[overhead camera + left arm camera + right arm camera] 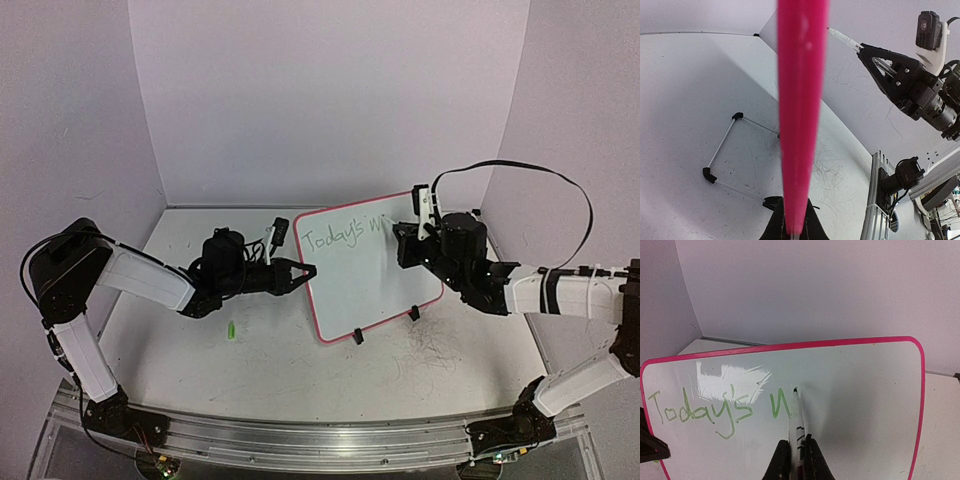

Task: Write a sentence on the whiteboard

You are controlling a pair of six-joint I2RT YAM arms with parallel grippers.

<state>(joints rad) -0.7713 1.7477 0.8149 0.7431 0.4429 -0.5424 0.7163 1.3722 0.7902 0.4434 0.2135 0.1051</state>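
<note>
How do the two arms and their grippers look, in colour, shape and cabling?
Both the left arm and the right arm have white box-like links between black rounded joint housings. The left gripper and right gripper are black, with tapering triangular fingers. A thin black cable loops above the right arm, whose wrist carries a white mount with a small black camera.

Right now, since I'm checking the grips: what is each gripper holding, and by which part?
The right gripper pinches the marker by its barrel, behind the tip. The left gripper clamps the whiteboard by its pink left edge.
</note>
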